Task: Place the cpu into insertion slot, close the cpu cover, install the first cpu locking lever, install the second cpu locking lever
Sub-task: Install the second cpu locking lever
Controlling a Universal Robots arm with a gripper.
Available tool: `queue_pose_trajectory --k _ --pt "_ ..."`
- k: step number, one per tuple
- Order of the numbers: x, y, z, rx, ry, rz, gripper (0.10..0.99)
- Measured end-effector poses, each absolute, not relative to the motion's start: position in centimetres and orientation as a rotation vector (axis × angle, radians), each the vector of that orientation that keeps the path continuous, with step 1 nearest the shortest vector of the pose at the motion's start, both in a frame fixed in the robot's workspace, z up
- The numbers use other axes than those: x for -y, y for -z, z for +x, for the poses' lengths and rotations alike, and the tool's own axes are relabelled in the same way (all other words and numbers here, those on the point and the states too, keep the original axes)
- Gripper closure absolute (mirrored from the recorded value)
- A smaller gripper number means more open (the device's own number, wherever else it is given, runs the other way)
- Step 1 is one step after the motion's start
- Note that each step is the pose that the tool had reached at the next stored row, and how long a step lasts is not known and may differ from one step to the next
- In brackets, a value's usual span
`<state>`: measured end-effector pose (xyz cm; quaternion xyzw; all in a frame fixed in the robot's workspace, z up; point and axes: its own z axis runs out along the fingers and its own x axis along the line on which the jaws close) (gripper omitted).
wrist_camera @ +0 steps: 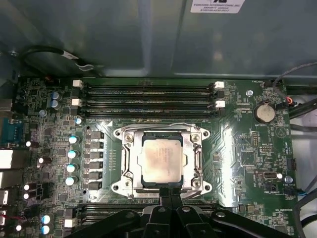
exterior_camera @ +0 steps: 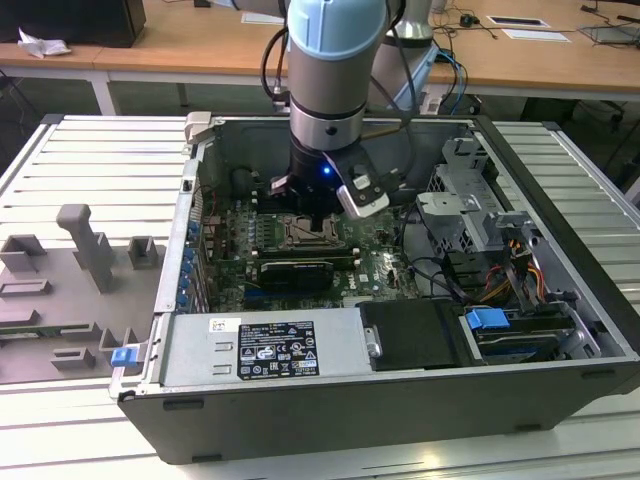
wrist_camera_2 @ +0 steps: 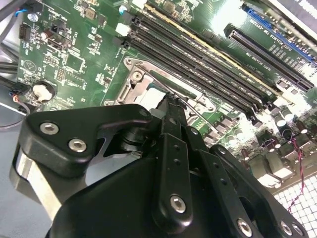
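Observation:
The cpu (wrist_camera: 159, 158), a pale silvery square chip, lies flat in the insertion slot (wrist_camera: 202, 186) on the green board. Around the chip the silver cpu cover (wrist_camera: 130, 158) lies folded down as a frame. A thin wire lever (wrist_camera: 158, 125) runs along the slot's far side. My gripper (wrist_camera: 170, 191) is shut, with its two black fingers pressed together and their tips at the slot's near edge. In the second wrist view the gripper (wrist_camera_2: 170, 99) points down at the cpu (wrist_camera_2: 154, 93), and another thin wire lever (wrist_camera_2: 195, 111) runs off from beside the tips. In the exterior view the gripper (exterior_camera: 318, 218) hangs just above the slot (exterior_camera: 305, 235).
Long black memory slots (wrist_camera: 148, 94) flank the socket on both sides. A black memory module stands just in front of it. A coin battery (wrist_camera: 264, 113), capacitors (wrist_camera: 73, 153), the case walls (exterior_camera: 200, 160), a drive cage (exterior_camera: 465, 190) and cables (exterior_camera: 430, 270) hem the board in.

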<state>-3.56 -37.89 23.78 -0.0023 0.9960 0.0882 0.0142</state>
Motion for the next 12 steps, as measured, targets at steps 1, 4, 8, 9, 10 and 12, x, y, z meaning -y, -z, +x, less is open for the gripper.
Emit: queue_pose_trajectory --k 1,4,8,9,10,12 --pt "37.89 -23.75 -3.62 -3.101 -0.275 -0.007 0.980" --pt "37.93 -23.60 -3.70 -3.101 -0.275 -0.007 0.980" --pt "37.93 -23.56 -3.71 -3.101 -0.275 -0.007 0.980" --pt "37.93 -23.56 -3.71 -3.101 -0.275 -0.007 0.980" --pt "37.93 -23.55 -3.71 -3.101 -0.275 -0.007 0.980" --pt "37.93 -23.47 -3.71 -3.101 -0.275 -0.007 0.980"
